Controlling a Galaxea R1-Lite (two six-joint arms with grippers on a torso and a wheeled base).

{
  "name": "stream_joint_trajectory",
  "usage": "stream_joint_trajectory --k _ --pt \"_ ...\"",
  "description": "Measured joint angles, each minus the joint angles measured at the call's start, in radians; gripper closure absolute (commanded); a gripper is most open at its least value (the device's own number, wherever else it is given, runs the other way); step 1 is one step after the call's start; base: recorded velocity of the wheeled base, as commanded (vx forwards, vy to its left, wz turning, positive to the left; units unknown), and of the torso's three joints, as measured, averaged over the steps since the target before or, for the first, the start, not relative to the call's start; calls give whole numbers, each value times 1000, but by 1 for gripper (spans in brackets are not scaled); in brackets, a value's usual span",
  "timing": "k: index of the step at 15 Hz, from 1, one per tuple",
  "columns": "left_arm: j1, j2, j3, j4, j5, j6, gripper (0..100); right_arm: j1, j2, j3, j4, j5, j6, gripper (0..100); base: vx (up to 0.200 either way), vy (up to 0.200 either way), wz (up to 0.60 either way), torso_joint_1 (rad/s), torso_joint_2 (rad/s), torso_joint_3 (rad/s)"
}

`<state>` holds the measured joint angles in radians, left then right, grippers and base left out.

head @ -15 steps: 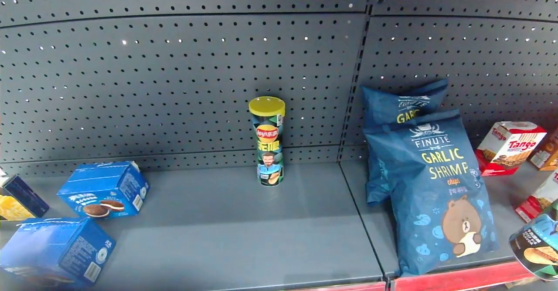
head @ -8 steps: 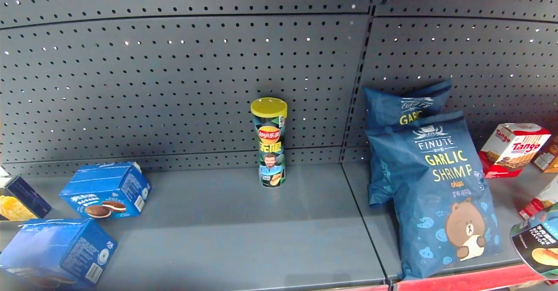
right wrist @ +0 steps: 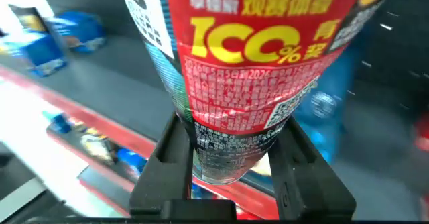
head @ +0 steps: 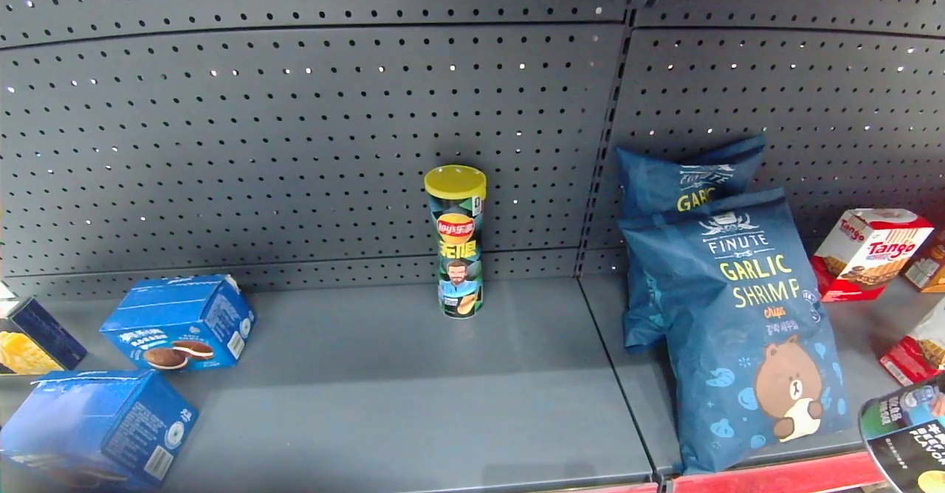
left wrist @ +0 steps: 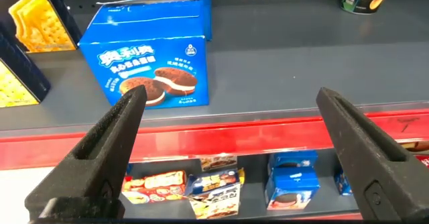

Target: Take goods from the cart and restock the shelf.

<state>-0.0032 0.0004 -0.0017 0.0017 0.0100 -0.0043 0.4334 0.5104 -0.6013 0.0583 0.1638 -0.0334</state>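
1. Where the right wrist view looks down its own arm, the fingers [right wrist: 167, 163] of the right gripper [right wrist: 231, 150] are closed snug on the lower body of the held can [right wrist: 248, 70], one on each side, with no gap showing.
2. Left gripper [left wrist: 231, 96]: fingers [left wrist: 100, 157] spread wide, nothing between them, touching nothing.
3. Held can: tube shape, red label with yellow print on one face, dark panels on the other. In the head view it [head: 904, 434] sits far right of the upright can [head: 455, 240] and much nearer the front, by the red edge strip [head: 768, 473] of the shelf [head: 384, 390].
4. Upright can: yellow lid, dark picture label, standing alone at the back by the pegboard panel [head: 295, 146].
5. Right of the upright can: two blue snack bags, the front one [head: 746, 323] with a bear on it overlapping the rear one [head: 683, 176]. They lie between the upright can and the held can.
6. Farther right of the upright can: a red-and-white box [head: 871, 252].
7. Left of the upright can, nearer the front: two blue cookie boxes [head: 177, 321] [head: 96, 426], apart from each other.
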Motion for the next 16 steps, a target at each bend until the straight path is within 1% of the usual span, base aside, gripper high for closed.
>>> stream_joint_trajectory --k 2,4,6,7,10,12,13,14,16 --pt "0 0 0 0 0 0 0 23 -10 15 -2 51 -60 100 0 0 0 0 0 0" --pt "0 0 0 0 0 0 0 31 -17 23 -3 73 -73 100 0 0 0 0 0 0" --pt "0 0 0 1 -19 12 0 36 -7 34 -1 83 -73 100 0 0 0 0 0 0" --pt "-1 0 0 0 -24 17 0 36 0 43 2 81 -73 100 0 0 0 0 0 0" --pt "-1 0 -6 22 -25 14 0 33 27 50 6 66 -74 100 0 0 0 0 0 0" --pt "-1 0 -17 24 -41 21 0 29 56 28 5 13 -77 100 0 0 0 0 0 0" --pt "-3 7 -37 28 -70 28 0 31 73 18 3 -12 -85 100 0 0 0 0 0 0" --pt "-6 29 -77 29 -111 34 0 31 86 13 3 -24 -106 100 0 0 0 0 0 0" --pt "-17 149 -190 3 -236 41 0 29 104 6 0 -46 -120 100 0 0 0 0 0 0"
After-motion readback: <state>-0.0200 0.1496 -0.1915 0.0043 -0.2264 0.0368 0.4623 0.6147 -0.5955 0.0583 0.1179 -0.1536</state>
